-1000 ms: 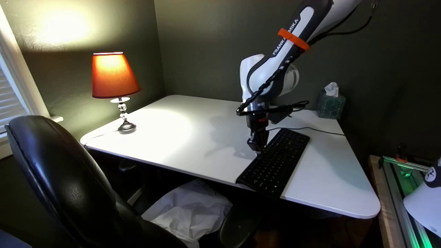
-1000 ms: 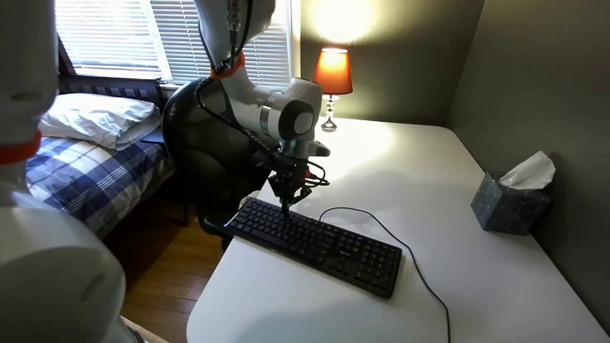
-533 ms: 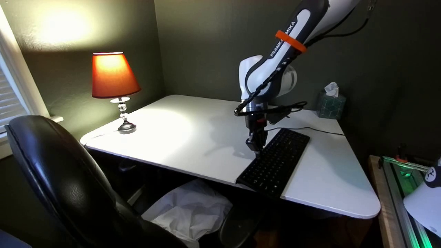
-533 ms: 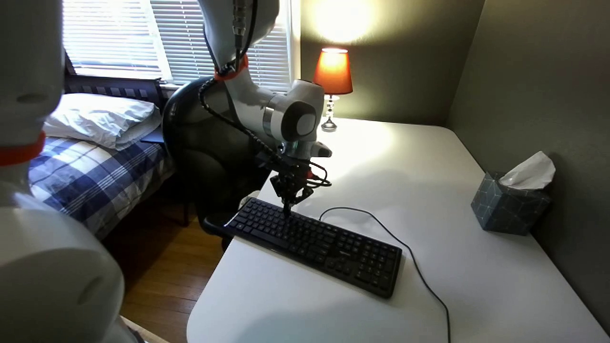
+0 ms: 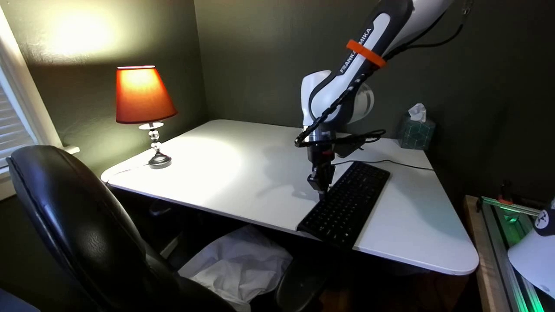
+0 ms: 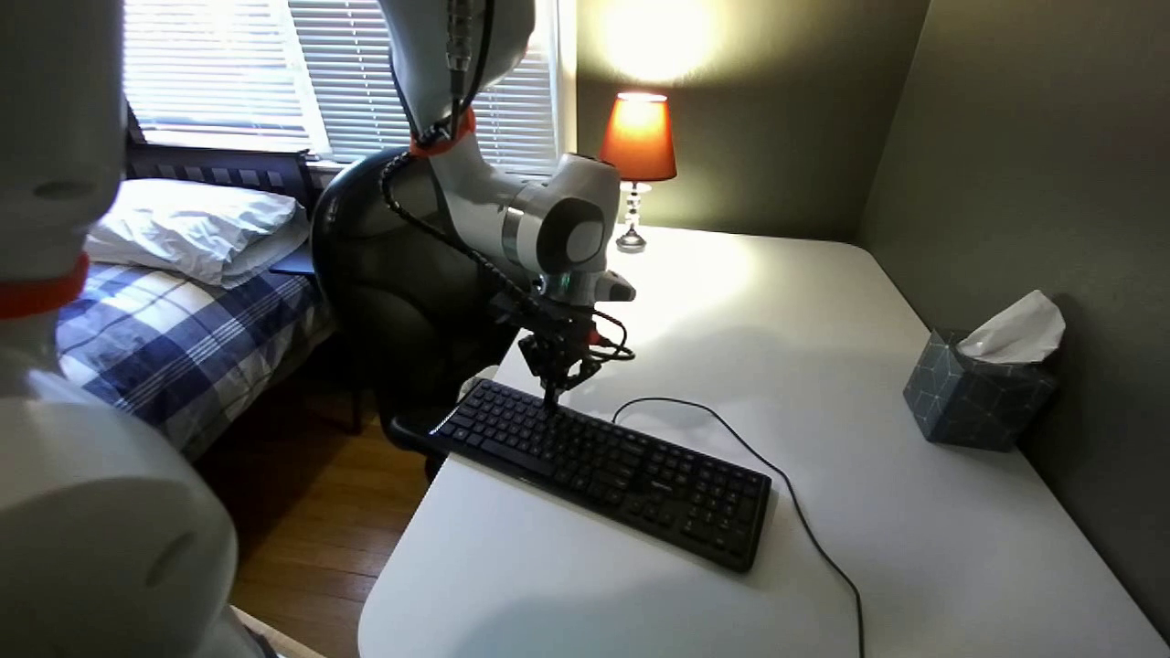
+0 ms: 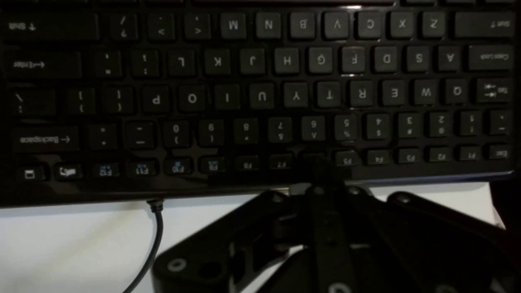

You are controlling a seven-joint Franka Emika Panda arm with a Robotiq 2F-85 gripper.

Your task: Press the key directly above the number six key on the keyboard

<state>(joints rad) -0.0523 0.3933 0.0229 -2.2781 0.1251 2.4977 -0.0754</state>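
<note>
Lettering: "FRANK" and "MIKA" on the white arm, split by an orange band.
Key legends: upside down, readable in the wrist view alone: Esc, Backspace, Caps Lock.
Pincer: clenched, its tip covering the function-row spot directly above the 6 key; contact I can't tell.
Keyboard: one end overhangs the desk edge nearest the office chair.
Pillow: shows in an exterior view only.

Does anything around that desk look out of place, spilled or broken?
Mainly the keyboard: its end with the Esc key juts past the edge of the desk, odd because you'd expect it to rest wholly on top. I see nothing spilled or broken.
</note>
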